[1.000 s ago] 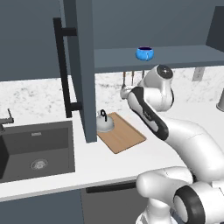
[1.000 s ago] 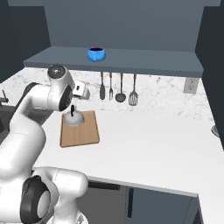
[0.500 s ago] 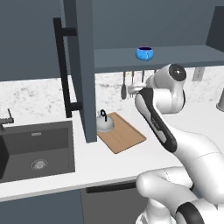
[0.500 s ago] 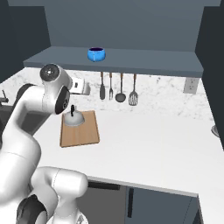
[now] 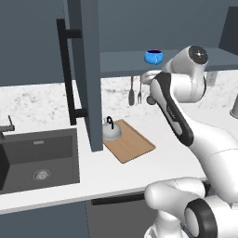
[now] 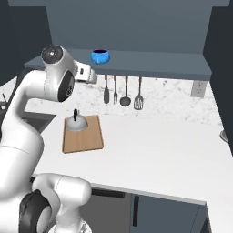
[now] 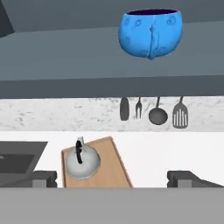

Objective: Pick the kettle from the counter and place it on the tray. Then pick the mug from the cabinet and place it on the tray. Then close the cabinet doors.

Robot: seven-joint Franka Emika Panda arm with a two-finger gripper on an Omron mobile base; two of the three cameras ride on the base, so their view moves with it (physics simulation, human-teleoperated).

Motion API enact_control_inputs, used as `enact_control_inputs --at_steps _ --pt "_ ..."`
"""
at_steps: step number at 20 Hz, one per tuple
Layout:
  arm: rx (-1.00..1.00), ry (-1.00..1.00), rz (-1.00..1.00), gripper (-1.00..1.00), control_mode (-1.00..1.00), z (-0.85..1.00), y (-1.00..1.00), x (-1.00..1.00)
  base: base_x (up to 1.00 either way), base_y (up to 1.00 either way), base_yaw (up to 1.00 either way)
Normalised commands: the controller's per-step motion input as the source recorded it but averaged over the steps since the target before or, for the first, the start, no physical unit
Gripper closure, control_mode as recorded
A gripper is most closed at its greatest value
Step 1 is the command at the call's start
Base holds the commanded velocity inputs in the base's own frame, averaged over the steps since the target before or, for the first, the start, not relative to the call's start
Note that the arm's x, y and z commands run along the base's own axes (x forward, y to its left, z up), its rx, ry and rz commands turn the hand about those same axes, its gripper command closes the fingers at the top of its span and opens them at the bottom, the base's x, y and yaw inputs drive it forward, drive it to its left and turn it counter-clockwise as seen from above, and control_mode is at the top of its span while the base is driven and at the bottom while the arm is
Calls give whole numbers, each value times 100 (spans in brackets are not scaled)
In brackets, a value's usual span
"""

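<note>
The silver-grey kettle [image 5: 111,132] [image 6: 78,123] [image 7: 82,162] stands on the left end of the wooden tray [image 5: 132,143] [image 6: 86,139] [image 7: 114,168], on the white counter [image 5: 56,183] [image 6: 159,145]. Above it, the blue mug [image 5: 153,56] [image 6: 100,56] [image 7: 151,33] sits on the cabinet shelf [image 5: 123,62] [image 6: 159,63]. My gripper [image 5: 148,77] [image 6: 93,77] [image 7: 112,177] hangs open and empty just below the shelf's front edge, short of the mug. Its fingertips [image 7: 43,177] stand wide apart. The left cabinet door [image 5: 86,69] stands open.
Several kitchen utensils [image 5: 135,93] [image 6: 123,91] [image 7: 153,111] hang on the speckled backsplash under the shelf. A dark sink [image 5: 39,158] lies at the left. The right door [image 6: 223,68] is swung open, and a grey vessel [image 5: 234,107] stands at the far right.
The arm has lifted and its elbow has swung up and right. The hand has risen from beside the utensils to just under the shelf. Kettle, tray and mug have not moved.
</note>
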Motion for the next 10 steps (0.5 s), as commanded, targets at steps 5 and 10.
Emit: enact_control_inputs --at_steps 5,10 --pt "0 0 0 -100 -100 46 -19 9 0 0 0" --pt "0 0 0 -100 -100 30 -23 19 0 0 0"
